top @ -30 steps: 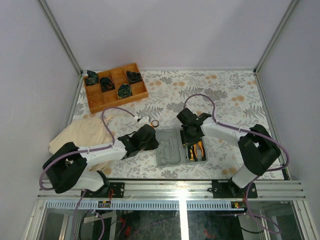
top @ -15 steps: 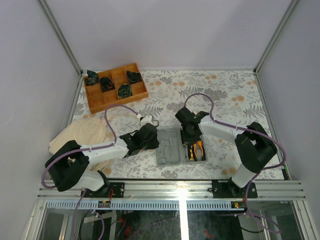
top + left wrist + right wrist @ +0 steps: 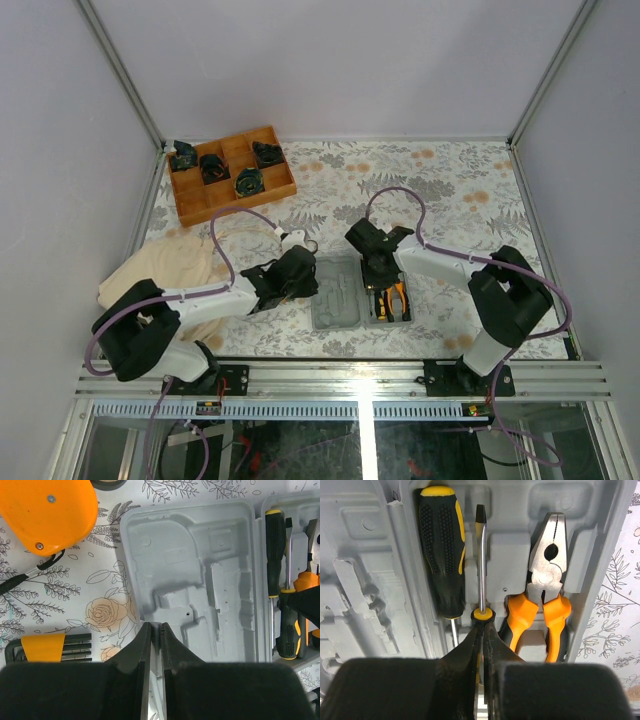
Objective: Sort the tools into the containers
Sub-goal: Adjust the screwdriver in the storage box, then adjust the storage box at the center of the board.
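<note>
I see the left gripper closed on the case edge, holding it. The right gripper is pinched together, empty, tips at a screwdriver collar.

Grey plastic case opened flat toward the near side, at mid-width, two moulded halves side by side. In the right half, three tools lying lengthwise: black-and-yellow screwdriver at the left, handle far; slim flat-blade screwdriver just beside it, tip far, handle hidden; orange-handled pliers at the right, jaws shut and pointing far. Left of the case: orange tape measure farther off, black ring near it, black hex keys in an orange holder nearer.
</note>
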Robot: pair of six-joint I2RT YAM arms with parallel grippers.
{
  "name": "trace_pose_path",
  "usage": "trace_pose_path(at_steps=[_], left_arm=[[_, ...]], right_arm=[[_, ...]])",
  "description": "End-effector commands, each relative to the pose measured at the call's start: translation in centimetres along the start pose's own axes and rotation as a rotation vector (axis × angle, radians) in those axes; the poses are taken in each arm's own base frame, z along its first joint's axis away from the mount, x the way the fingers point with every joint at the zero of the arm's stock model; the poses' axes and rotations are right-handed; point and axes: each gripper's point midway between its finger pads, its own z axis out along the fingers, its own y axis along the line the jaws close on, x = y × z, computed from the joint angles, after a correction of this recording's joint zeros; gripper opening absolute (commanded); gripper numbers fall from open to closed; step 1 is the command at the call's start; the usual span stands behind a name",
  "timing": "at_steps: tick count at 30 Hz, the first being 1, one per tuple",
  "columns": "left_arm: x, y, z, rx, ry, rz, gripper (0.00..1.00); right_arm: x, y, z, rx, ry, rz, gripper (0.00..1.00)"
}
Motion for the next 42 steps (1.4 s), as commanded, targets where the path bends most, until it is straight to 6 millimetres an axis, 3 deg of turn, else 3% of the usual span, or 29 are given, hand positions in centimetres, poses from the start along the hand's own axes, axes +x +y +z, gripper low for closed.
trace_pose_path(at_steps=[1,5,8,12,18,22,29,32,37,42], left_arm=[[1.6,-6.6,-0.1,0.246,0.074,-0.014,0.0],[1.3,-6.2,-0.5,0.226,0.064,-0.009,0.0],[1.3,-5.6,-0.6,0.196,0.063,0.004,0.0],[1.1,-4.9,-0.5,0.152,0.064,0.023,0.0],[0.8,-4.1,-0.6,0.094,0.067,0.033,0.0],[0.2,-3.4,-0.5,0.045,0.072,0.036,0.0],[-1.6,0.4,-0.7,-0.085,0.073,0.005,0.0],[-2.7,1.8,-0.6,-0.121,0.074,-0.012,0.03],[-5.4,2.7,-0.3,-0.153,0.055,-0.009,0.12],[-7.8,4.0,-0.1,-0.213,0.037,0.002,0.22]], right_arm=[[20.3,-0.9,17.9,-0.05,0.486,0.144,0.0],[18.5,-1.0,15.9,-0.058,0.4,0.146,0.0],[16.0,-1.2,13.0,-0.046,0.319,0.111,0.0],[10.6,0.5,8.1,-0.108,0.155,0.077,0.0],[4.5,2.3,1.0,-0.2,-0.045,0.074,0.05],[1.6,3.1,-3.1,-0.264,-0.158,0.083,0.12],[-2.5,3.0,-10.0,-0.343,-0.355,0.082,0.31],[-3.7,1.2,-11.3,-0.31,-0.414,0.095,0.35],[-4.3,-1.1,-10.7,-0.319,-0.413,0.137,0.37],[-4.6,-1.9,-10.1,-0.328,-0.407,0.153,0.38]])
